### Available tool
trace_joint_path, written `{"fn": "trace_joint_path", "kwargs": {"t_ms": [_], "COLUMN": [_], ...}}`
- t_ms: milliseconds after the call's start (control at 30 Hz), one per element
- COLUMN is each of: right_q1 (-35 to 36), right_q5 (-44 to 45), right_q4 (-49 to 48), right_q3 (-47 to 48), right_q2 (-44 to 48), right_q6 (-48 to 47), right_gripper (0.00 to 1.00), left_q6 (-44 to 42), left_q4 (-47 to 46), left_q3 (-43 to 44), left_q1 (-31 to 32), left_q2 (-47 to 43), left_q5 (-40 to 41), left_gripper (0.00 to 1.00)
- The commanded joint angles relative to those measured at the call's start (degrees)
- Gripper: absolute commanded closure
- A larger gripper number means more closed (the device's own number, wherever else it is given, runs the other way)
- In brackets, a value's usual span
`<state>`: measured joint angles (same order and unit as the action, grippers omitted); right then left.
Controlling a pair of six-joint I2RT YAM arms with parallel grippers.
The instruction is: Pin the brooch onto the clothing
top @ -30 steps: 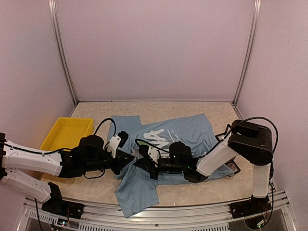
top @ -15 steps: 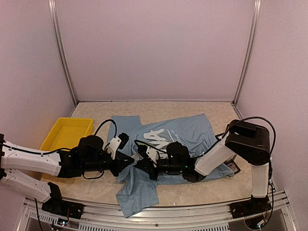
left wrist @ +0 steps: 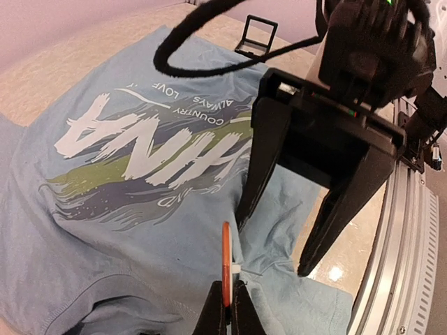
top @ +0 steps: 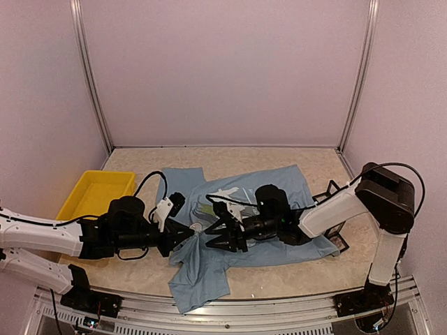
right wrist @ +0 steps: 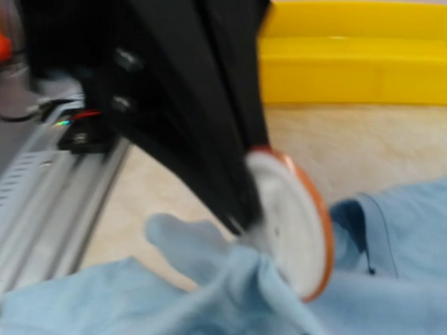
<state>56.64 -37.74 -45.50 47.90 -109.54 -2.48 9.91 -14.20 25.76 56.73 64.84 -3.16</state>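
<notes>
Your left gripper (left wrist: 226,299) is clamped on the brooch (left wrist: 226,262), pinching it by the lower rim. The disc stands on edge, so the left wrist view shows only a thin orange line rising from the fingertips. Its long axis points away from that gripper, toward the right arm. From the right wrist view you get its white face, turned a little aside. That view is blurred, so the pin itself can't be made out.

Just past the brooch to the right, your right gripper (left wrist: 274,246) faces it with its jaws spread and nothing between them. One finger is close beside the disc, the other well out toward the near rail. That arm is the free one, and it is already next to the work.

The shirt (left wrist: 105,230) lies flat under both grippers, print toward the far side. A bunch of its cloth is gathered up against the brooch's bottom edge. Whether the pin has caught the cloth can't be seen. Your next move depends on that contact at the bottom edge.
</notes>
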Motion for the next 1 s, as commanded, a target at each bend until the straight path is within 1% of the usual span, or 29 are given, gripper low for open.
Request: {"fn": "trace_joint_path", "kwargs": {"t_ms": [0, 100, 167, 233, 333, 467, 633, 733, 900, 933, 967], "right_q1": [-3.2, -3.6, -3.9, -4.0, -4.1, -4.2, -5.1, -7.2, -8.1, -7.9, -7.4], "right_q5": [-15.4, -17.6, -19.0, -18.8, -15.6, -13.0, -13.3, -14.8, -12.6, -13.1, -13.5], "right_q4": [19.0, 28.5, 29.9, 27.9, 23.8, 19.4, 18.5, 15.7, 14.7, 14.0, 13.8], "right_q3": [5.7, 10.3, 11.6, 11.4, 11.1, 11.2, 11.4, 9.9, 7.7, 7.5, 7.6], "right_q2": [4.4, 4.1, 3.9, 3.7, 2.7, 1.4, 0.9, 1.8, 3.3, 2.9, 2.5], "right_q6": [-6.7, -12.3, -14.9, -16.3, -16.2, -14.4, -13.1, -9.6, -9.1, -8.4, -8.2], "right_gripper": [0.56, 0.56, 0.56, 0.56, 0.54, 0.52, 0.52, 0.54, 0.54, 0.53, 0.45], "left_q6": [-1.9, -2.2, -2.5, -2.7, -2.9, -3.2, -3.3, -3.3, -3.3, -3.4, -3.5], "left_q4": [-1.6, -1.5, -1.5, -1.5, -1.6, -1.6, -1.4, -1.2, -1.1, -1.1, -1.1], "left_q3": [-0.5, -0.5, -0.5, -0.3, -0.3, -0.3, -0.3, -0.2, -0.1, 0.0, 0.1], "left_q1": [0.8, 1.2, 1.2, 1.4, 1.5, 1.7, 1.9, 1.9, 1.9, 1.9, 2.0], "left_q2": [-1.0, -0.9, -1.0, -1.1, -1.4, -1.6, -1.6, -1.4, -1.0, -0.8, -0.7], "left_q5": [0.5, 1.1, 1.3, 1.4, 1.2, 0.9, 0.8, 1.0, 1.2, 1.1, 1.0], "left_gripper": [1.0, 1.0, 1.0, 1.0, 1.0, 1.0, 1.0, 1.0, 1.0, 1.0, 1.0]}}
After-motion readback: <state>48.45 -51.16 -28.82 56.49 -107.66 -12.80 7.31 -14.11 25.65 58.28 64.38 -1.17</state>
